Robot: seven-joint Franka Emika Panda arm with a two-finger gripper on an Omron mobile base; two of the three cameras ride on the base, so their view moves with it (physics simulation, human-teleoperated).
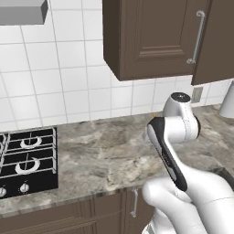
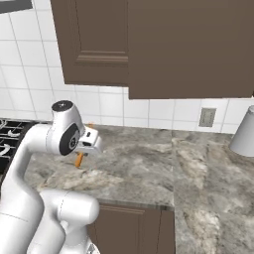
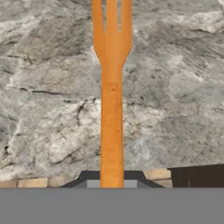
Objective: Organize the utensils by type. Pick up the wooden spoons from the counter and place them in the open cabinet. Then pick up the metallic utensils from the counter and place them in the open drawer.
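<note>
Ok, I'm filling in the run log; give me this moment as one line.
end effector: shut on orange wooden spoon | spoon: held over counter, head pointing away from hand | stage: carrying

White tiled wall (image 1: pixel 68 68), dark brown wall cabinets (image 1: pixel 151 36), a black hob (image 1: pixel 27 160), grey wall socket (image 2: pixel 207 117)

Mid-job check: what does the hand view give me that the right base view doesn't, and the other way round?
Hand view: the orange wooden spoon close up, head pointing away, its handle running down between the pincer fingertips, which are shut on it.

Right base view: the arm's white body, the brown wall cabinets, tiled wall, wall outlet, stove corner and a pale grey object at right.

Both: the marbled counter and the spoon, seen from the base as an orange sliver below the hand.
</note>
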